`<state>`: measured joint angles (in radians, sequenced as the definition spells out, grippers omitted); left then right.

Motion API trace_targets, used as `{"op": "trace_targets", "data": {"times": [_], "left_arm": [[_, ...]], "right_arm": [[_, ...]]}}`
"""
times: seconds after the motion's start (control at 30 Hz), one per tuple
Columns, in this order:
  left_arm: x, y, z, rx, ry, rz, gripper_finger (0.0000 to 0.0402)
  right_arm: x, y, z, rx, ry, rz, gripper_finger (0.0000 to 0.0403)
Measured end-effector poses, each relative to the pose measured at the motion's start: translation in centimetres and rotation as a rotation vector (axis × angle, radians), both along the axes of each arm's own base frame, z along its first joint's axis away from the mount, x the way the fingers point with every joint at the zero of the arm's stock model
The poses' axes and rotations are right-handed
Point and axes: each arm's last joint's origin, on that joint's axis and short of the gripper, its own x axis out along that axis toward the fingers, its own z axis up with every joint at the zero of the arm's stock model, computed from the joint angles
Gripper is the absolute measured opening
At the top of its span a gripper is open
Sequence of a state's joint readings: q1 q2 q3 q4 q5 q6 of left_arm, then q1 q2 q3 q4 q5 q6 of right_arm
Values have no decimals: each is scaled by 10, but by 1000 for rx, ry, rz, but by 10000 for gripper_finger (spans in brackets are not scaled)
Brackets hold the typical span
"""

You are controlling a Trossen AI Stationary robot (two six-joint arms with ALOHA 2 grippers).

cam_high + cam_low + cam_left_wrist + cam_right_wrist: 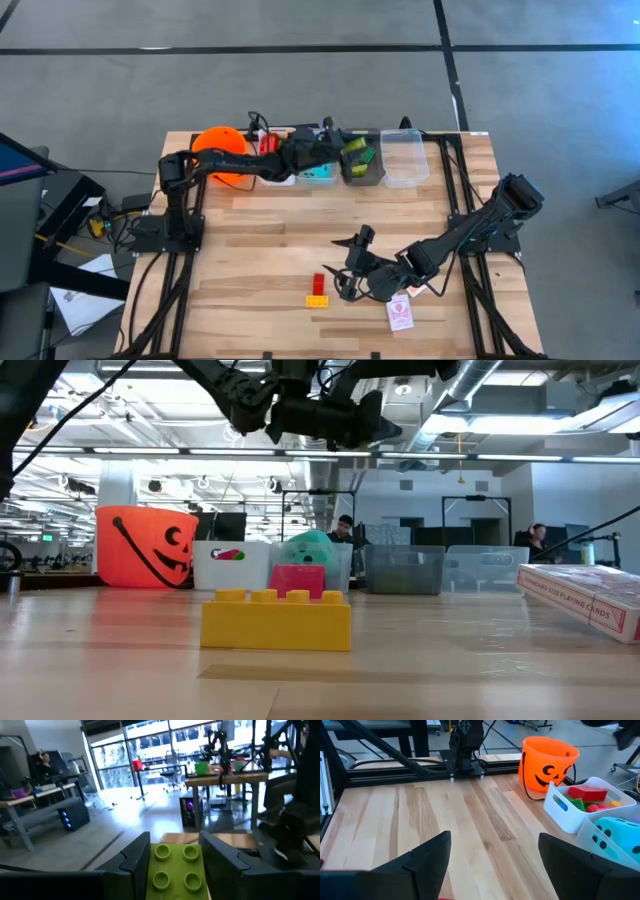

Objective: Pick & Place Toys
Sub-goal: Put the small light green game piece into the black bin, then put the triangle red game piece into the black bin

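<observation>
Left gripper (175, 857) pinches a green brick (175, 872) over the bins (362, 158) at 12 o'clock. Right gripper (492, 865), jaws wide and empty, hovers just beside the red brick (318, 283) and yellow brick (317, 300) at 6 o'clock.

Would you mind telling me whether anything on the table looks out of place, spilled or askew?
Nothing looks spilled or damaged. A red brick, a yellow brick and a box of playing cards lie loose on the wood, away from the bins at the far edge. The left gripper holds a green brick.
</observation>
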<state>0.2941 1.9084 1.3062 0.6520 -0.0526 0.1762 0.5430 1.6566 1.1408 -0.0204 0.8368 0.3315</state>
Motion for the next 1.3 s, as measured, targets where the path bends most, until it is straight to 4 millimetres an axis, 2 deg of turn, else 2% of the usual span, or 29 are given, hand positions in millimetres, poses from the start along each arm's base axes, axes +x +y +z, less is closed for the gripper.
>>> {"op": "trace_targets", "data": {"times": [0.13,0.37,0.47,0.6,0.77,1.07,1.2,1.3], "left_arm": [[10,11,-1,4,-11,8,136],[52,27,-33,-25,102,-36,136],[61,36,-37,-31,87,-26,136],[62,47,-46,-41,100,-5,143],[62,53,-51,-38,110,10,178],[62,50,-49,-34,99,-40,243],[62,49,-49,-31,100,-62,258],[59,46,-39,-26,132,-167,261]], "right_arm": [[3,-4,1,-9,-6,-5,294],[7,-9,4,-21,-25,-10,294],[7,-8,4,-32,-20,-2,294],[6,-7,4,-53,-11,9,294],[6,-8,2,-69,9,12,294],[7,-10,3,-63,3,2,294],[7,-10,3,-64,5,4,294],[5,-6,2,-67,10,16,294]]}}
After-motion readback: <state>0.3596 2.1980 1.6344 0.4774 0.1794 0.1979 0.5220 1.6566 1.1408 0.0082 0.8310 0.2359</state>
